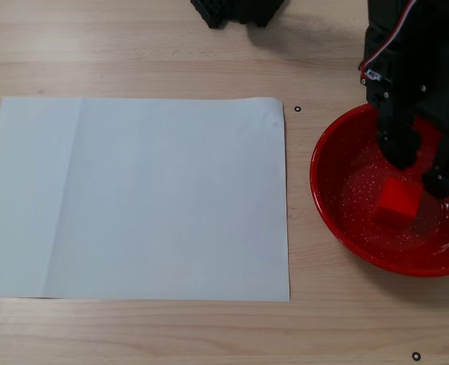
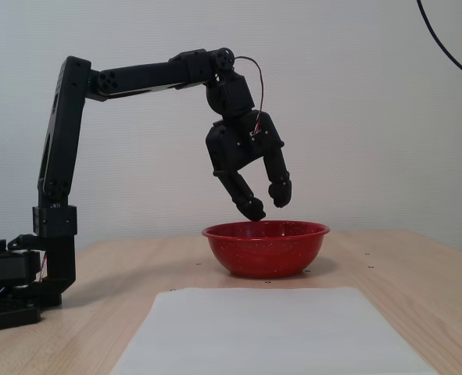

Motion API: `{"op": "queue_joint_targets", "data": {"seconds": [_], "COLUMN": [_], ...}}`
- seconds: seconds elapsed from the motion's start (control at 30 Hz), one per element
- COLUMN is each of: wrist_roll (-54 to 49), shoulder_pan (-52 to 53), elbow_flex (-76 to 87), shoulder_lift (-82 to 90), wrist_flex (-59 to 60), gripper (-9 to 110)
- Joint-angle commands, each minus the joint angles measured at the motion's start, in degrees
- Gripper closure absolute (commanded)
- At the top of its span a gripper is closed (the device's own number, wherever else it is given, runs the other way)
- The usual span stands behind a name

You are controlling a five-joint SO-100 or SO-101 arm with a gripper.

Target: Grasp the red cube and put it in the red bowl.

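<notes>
The red cube lies inside the red bowl, on its speckled bottom, in a fixed view from above. In the side fixed view the bowl stands on the table and the cube is hidden by its wall. My black gripper hangs just above the bowl's rim, its two fingers spread apart and empty. From above the gripper is over the bowl, its fingertips right above the cube and not touching it.
A white sheet of paper lies flat left of the bowl. The arm's black base stands at the left of the side view, and also shows at the top edge from above. Small black ring marks dot the wooden table.
</notes>
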Motion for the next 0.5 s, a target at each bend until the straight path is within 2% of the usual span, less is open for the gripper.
{"op": "queue_joint_targets", "data": {"seconds": [0.0, 0.27, 0.47], "wrist_roll": [-1.1, -2.3, -2.6], "shoulder_pan": [0.2, -1.9, -4.7], "elbow_flex": [-6.3, -3.5, 0.8], "shoulder_lift": [7.2, 12.6, 17.9], "wrist_flex": [1.1, 4.1, 5.9], "gripper": [90, 100, 101]}}
